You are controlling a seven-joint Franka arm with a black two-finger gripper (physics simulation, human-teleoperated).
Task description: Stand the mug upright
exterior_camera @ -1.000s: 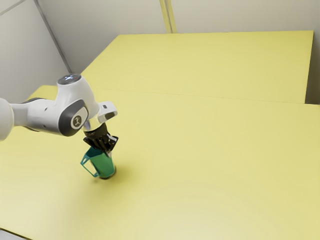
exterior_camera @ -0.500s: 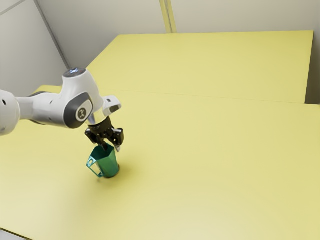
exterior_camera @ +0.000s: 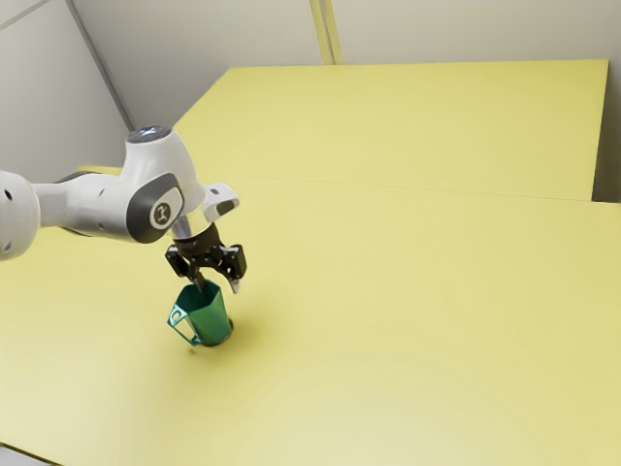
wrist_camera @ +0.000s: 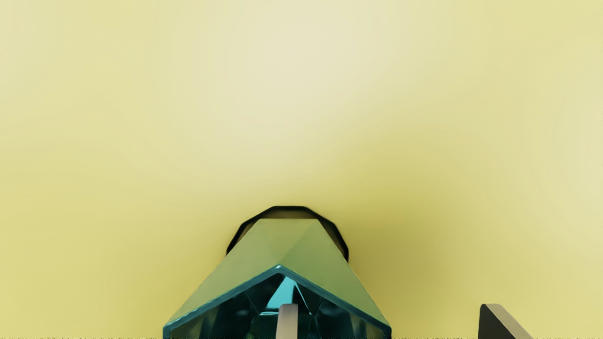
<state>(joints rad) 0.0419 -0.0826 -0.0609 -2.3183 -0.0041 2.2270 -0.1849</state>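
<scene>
Mug (exterior_camera: 211, 320) stands on the table (exterior_camera: 388, 291), opening up. End effector (exterior_camera: 218, 286) wide open, holding nothing: one finger (wrist_camera: 287, 322) inside the mug, the other clear outside. Risk: sideways travel could snag and topple it.

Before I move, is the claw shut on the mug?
No, the claw stands open, with yellow table showing between one finger and the mug.

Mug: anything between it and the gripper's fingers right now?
Nothing visible in the way. The gripper is open around the wall of the mug: one finger reaches into the mouth, the other hangs outside with a bare gap to the wall.
</scene>
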